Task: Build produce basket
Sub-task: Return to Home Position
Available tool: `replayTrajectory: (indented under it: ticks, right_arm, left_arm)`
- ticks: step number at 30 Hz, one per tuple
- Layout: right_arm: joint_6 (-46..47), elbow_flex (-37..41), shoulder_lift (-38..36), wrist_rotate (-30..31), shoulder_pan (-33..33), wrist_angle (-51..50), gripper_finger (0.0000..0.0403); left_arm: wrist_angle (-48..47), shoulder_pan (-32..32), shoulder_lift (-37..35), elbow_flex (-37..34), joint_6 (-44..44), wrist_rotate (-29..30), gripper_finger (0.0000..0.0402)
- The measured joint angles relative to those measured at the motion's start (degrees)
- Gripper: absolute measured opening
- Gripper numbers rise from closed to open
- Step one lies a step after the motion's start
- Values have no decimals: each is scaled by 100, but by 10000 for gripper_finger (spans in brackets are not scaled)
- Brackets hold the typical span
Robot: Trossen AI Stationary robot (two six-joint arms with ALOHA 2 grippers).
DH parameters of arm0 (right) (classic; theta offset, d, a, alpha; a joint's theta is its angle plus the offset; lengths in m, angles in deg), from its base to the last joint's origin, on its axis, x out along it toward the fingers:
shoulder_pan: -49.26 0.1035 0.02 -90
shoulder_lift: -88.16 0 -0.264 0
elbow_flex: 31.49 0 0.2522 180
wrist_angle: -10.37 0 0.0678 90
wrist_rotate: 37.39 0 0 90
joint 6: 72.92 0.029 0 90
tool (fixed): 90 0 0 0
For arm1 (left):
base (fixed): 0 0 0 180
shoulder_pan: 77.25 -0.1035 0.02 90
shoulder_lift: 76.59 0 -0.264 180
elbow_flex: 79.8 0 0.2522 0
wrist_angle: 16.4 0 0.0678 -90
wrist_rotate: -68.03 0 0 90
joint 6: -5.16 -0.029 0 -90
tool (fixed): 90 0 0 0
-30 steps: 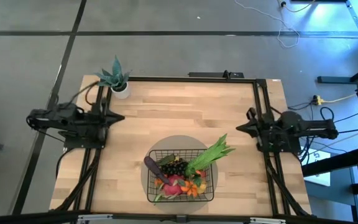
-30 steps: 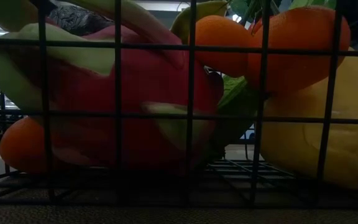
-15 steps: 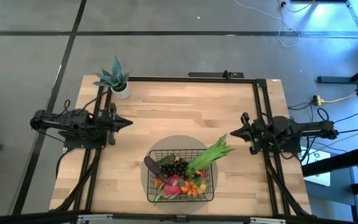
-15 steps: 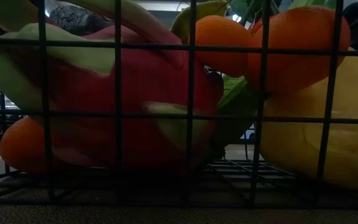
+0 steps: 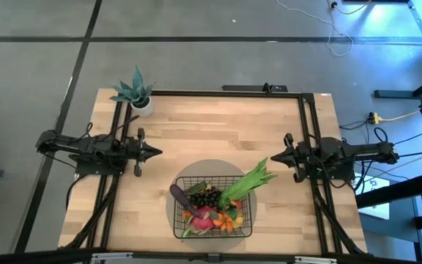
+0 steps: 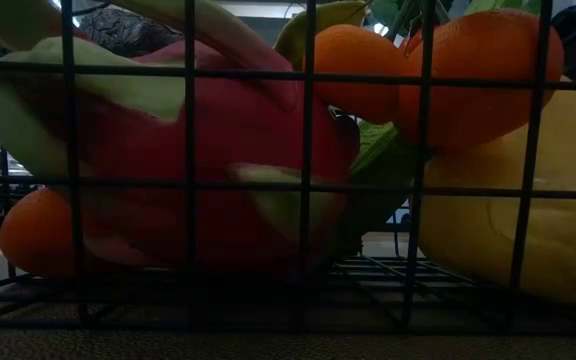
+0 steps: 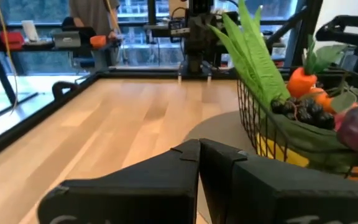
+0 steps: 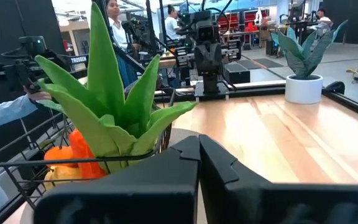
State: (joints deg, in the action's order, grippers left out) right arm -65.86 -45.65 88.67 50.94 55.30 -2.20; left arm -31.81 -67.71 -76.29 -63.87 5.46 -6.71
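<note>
- Fruit and vegetables are lying heaped inside the black wire basket point(image 5: 248, 214), which is standing on a round grey mat point(image 5: 170, 211) at the near middle of the wooden tabletop point(image 5: 211, 125).
- Seen from above, a pink dragon fruit point(image 5: 205, 217) is lying near the front of the basket. Dark grapes point(image 5: 205, 197) are sitting behind it, and a purple eggplant point(image 5: 179, 195) is leaning along the left side.
- Long green leafy stalks point(image 5: 250, 181) are sticking out over the far right corner of the basket, with their tips pointing toward the right arm.
- In the low view, the wires of the basket are crossing in front of the dragon fruit. An orange point(image 6: 38, 235) is lying at its left and touching it, and a yellow mango point(image 6: 528, 200) is pressing against the wall at the right, with another orange point(image 6: 473, 55) sitting on top of it.
- The left gripper point(image 5: 157, 152) is hanging over the bare wood on the left, apart from the basket, and is pointing toward the middle. Its two fingers are pressed together with nothing between them.
- The right gripper point(image 5: 272, 158) is hanging on the right side, near the tips of the leafy stalks, and is facing the left one. Its fingers are also pressed together and are holding nothing.
- A potted plant point(image 5: 135, 92) is standing at the far left corner of the tabletop, well apart from the basket.
- In the right wrist view, a person point(image 8: 114, 18) is standing in the room beyond the tabletop.
</note>
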Motion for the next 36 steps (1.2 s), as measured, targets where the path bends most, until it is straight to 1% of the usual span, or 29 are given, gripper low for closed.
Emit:
replayTrajectory:
  ticks: [4, 11, 14, 36]
  right_arm:
    - [-1, 0, 0, 4, 0, 0, 0]
    - [-5, -2, 17, 4, 0, 0, 0]
    - [-5, -2, 17, 4, 1, 0, 0]
    - [-5, -4, 17, 7, 0, 0, 0]
  left_arm:
    - [36, -1, -1, -19, -188, -128, 0]
    - [25, -2, 10, -19, -221, -124, 0]
    - [23, -2, 10, -19, -386, -126, 0]
    - [14, -2, 10, -19, -387, -121, 0]
